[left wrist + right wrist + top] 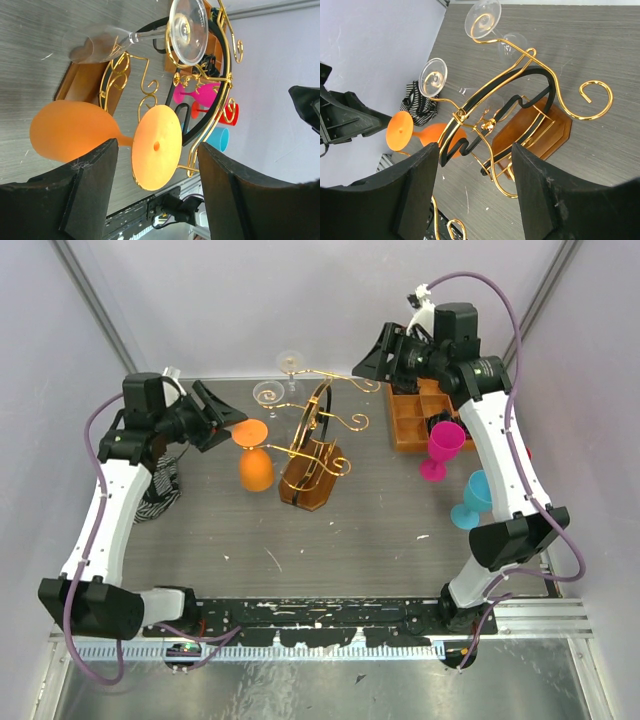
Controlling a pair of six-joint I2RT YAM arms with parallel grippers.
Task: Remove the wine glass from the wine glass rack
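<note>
1. Wine glass rack point(312, 462): stands mid-table on its wooden base. Its gold scrolled arms reach towards both arms of the robot.
2. Orange wine glass point(70, 132): the likely target. It hangs bowl-down from the rack arm on the left side, and its foot point(156, 146) rests in the wire slot.
3. Left gripper point(228, 425): fingers point(90, 185) spread wide to either side of the orange foot, gripping nothing. Whether the tips have reached the disc's level cannot be told from this view.
   - Handling: close on the stem just under the foot rather than on the thin disc.
   - Then draw the glass outward along the slot, level, until the foot clears the wire end.
4. Right gripper point(475, 165): jaws apart and empty. It hovers at the far scroll end of the rack, well placed to steady the rack if it shifts.
5. Table point(380, 530): grey surface bearing everything listed.
6. Orange compartmented tray point(408, 425): far right, apart from the rack.
7. Striped cloth point(160, 492): under the left arm.
8. Blue glass point(473, 498) and magenta glass point(441, 445): upright beside the right arm, clear of the route.
9. Two clear glasses point(268, 393): hung on neighbouring rack arms.
   - Hazard: a jolted rack would swing them.
   - Hazard: the gold wire beside the orange foot could snag a finger.
</note>
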